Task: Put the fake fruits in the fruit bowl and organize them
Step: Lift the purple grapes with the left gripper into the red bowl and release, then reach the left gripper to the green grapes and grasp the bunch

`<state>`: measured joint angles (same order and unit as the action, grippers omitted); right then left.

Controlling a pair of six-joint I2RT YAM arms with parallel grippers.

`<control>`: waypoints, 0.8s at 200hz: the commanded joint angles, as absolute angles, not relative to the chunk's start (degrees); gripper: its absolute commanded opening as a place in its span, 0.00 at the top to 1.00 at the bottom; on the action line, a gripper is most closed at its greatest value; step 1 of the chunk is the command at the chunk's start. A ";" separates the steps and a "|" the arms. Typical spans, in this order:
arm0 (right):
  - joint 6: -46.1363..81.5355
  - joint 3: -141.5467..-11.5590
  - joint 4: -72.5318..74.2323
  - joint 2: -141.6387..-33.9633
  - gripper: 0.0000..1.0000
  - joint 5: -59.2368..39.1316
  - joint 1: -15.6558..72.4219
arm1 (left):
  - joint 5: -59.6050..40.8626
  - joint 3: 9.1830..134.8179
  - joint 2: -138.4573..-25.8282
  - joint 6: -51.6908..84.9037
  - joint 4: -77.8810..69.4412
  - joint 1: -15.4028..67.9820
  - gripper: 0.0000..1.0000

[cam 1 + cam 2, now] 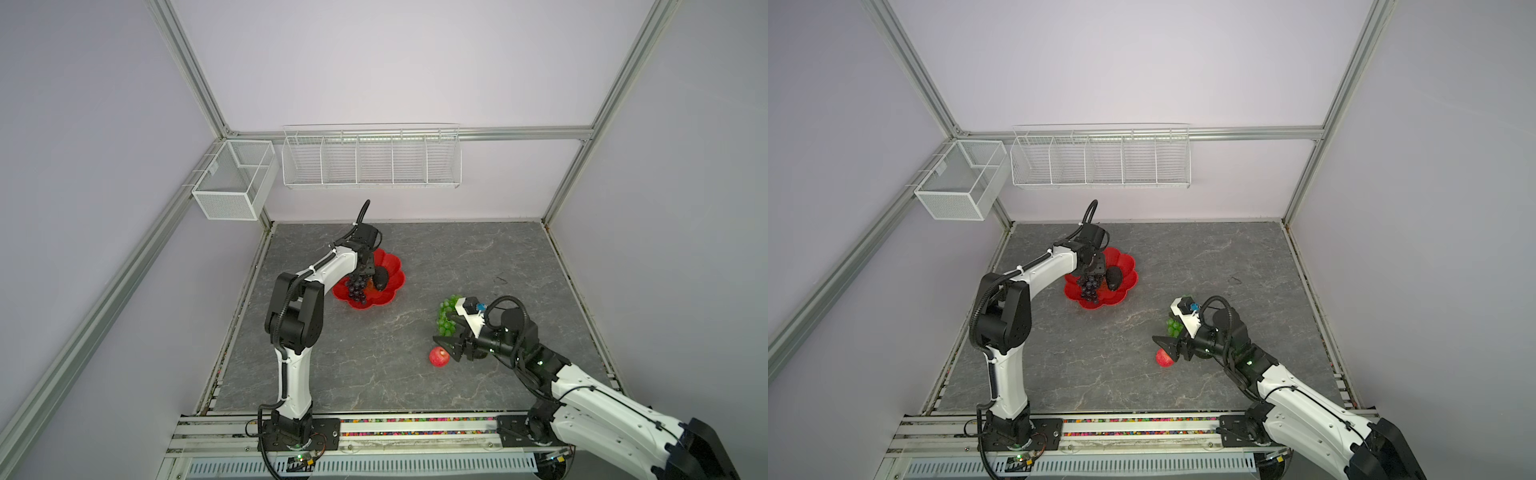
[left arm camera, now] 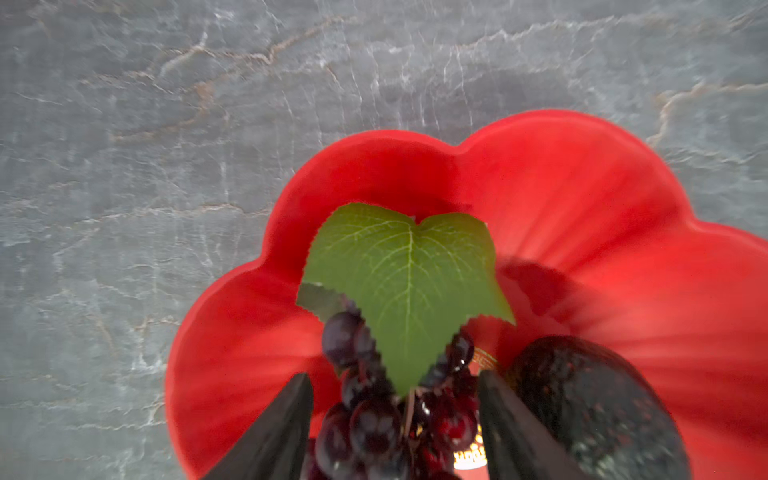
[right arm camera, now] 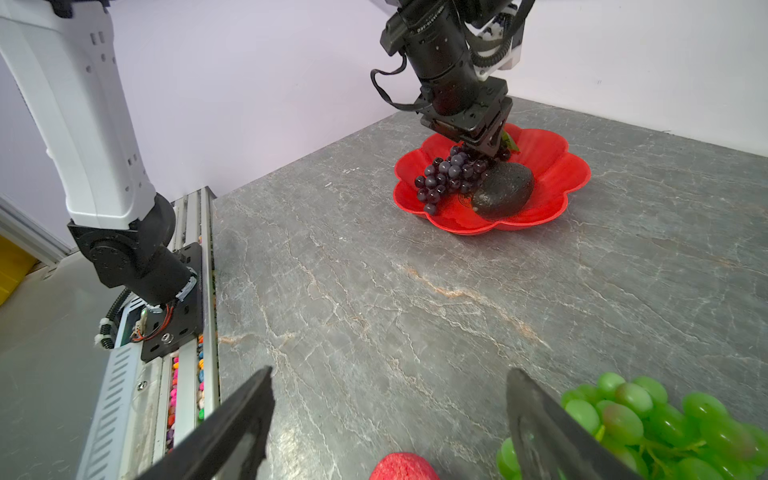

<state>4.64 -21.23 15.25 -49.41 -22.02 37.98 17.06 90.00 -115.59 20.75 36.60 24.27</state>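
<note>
1. Because its fingers stand about half apart astride the stalk end of the dark purple plastic grape bunch (image 2: 374, 428), the left hand (image 2: 395, 376) looks to be clamping nothing; whether a pad grazes a berry I cannot tell.
2. Directly beneath that hand the bunch lies in the glossy red flower-shaped fruit bowl (image 2: 582, 199). Its green fabric leaf (image 2: 407, 282) sits just beyond the fingertips, and a dark pebbly avocado (image 2: 594, 407) lies close against one side.
3. The bunch is probably light, floppy and slick-berried, so the stalk is the better hold, not the berries.
4. The bowl's gold centre emblem (image 2: 469, 457) is mostly covered.
5. Well apart from that hand, the right hand (image 3: 390, 370) gapes wide and empty above a small red apple (image 3: 403, 467), which is cut off by the frame edge. A bright green grape bunch (image 3: 648, 415) lies just beside one finger on the grey marbled tabletop (image 3: 415, 291).
</note>
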 commanded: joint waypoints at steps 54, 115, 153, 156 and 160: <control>6.42 -24.31 10.80 -51.49 0.11 -13.84 37.02 | 11.79 80.90 -101.23 20.47 33.28 30.15 0.36; 17.59 -23.54 1.22 -46.91 0.11 -10.53 25.41 | 7.37 76.94 -101.06 28.12 27.49 45.68 0.35; 21.26 -19.53 -3.74 -39.37 0.11 -13.61 20.32 | 3.96 78.07 -105.55 32.69 22.49 52.90 0.34; 20.37 -20.05 -5.27 -38.55 0.11 -13.58 20.06 | 3.77 78.46 -105.82 32.91 22.40 53.33 0.34; 19.19 -20.75 -7.60 -37.28 0.11 -13.14 19.74 | 3.43 78.86 -106.87 33.19 22.22 53.86 0.34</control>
<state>18.48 -20.60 1.23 -42.17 -12.53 21.63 6.26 77.03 -103.18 29.12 25.69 51.31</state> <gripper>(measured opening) 0.889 0.658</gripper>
